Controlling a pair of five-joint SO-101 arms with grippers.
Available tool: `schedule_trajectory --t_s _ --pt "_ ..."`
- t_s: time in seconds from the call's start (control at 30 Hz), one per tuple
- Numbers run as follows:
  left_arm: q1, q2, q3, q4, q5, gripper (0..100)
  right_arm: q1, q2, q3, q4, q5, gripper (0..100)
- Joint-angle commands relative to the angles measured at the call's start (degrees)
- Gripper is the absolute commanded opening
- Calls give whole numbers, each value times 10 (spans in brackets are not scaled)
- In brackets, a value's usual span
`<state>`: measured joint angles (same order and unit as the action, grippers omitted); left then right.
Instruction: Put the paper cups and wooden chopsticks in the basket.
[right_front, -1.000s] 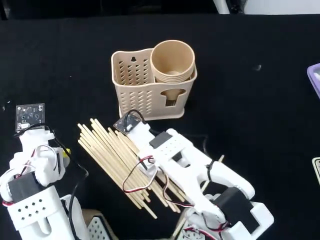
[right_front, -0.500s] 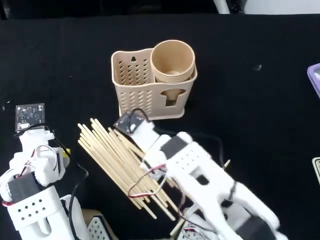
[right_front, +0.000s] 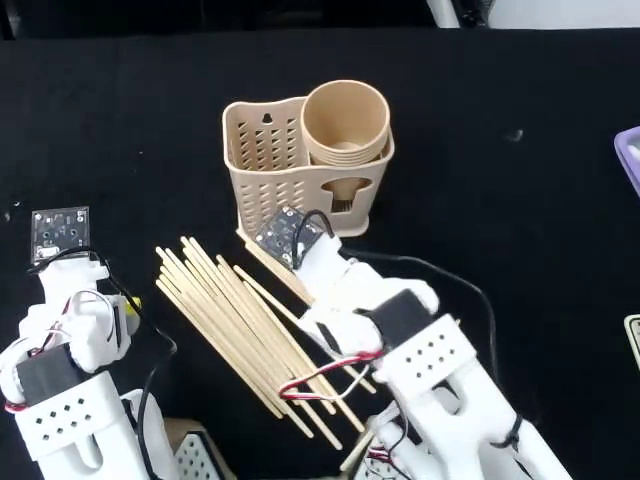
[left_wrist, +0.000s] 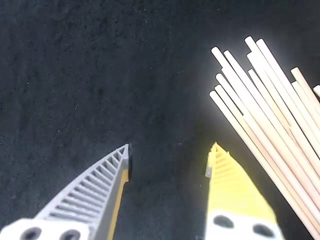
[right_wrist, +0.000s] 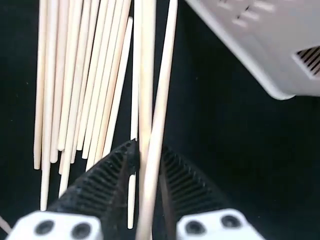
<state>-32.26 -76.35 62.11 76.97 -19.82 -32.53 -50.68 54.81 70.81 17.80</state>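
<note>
Done with stacked tan paper cups (right_front: 345, 122), in beige slotted plastic basket (right_front: 268, 185).
Pinching two pale wooden chopsticks (right_wrist: 147, 100) in right end effector (right_wrist: 148, 150); most yet to go.

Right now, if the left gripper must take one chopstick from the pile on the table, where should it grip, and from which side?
Probably the outermost of the wooden chopsticks, near its free end, from above, the open left gripper set across its length: they lie flat, and those staggered ends are nearest that gripper.

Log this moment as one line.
right hand: shut on held chopsticks | left hand: open, beside loose chopsticks | cups: in basket
</note>
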Motion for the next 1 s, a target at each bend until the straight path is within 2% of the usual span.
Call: schedule_trajectory --t_s 0.0,0.23,0.67,0.97 --pt "-3 -5 -8 -6 5 249 5 -20 -1 -11 7 11" --pt "-3 -5 -8 -7 5 249 -44 -22 0 -28 17 11" --pt "-3 -5 -9 -7 5 249 -46 -23 -216 85 17 11" --pt "-3 -6 -9 -7 5 249 -46 -18 -327 92 17 11"
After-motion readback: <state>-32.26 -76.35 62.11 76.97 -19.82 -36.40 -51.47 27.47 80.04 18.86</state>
